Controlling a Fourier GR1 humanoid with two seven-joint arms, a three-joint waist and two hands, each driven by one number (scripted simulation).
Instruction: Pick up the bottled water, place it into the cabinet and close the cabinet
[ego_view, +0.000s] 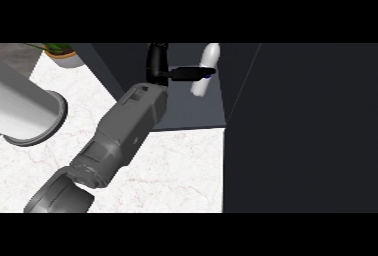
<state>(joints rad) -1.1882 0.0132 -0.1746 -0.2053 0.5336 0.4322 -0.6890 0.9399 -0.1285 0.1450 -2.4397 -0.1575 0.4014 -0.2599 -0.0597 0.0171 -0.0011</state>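
The bottled water (207, 65) is a white bottle standing slightly tilted inside the open cabinet (188, 112), near its back. My left forearm comes up from the lower left and reaches into the cabinet. My left hand (159, 64) is black, and its thumb stretches right across the bottle's middle. Part of the bottle is hidden behind the thumb. Whether the bottle's base touches the cabinet floor cannot be told. My right hand does not show.
The cabinet's dark open door (303, 125) fills the right side. A large grey cylinder (29, 112) stands on the marble counter (177, 165) at the left. A potted plant (65, 54) stands at the back left.
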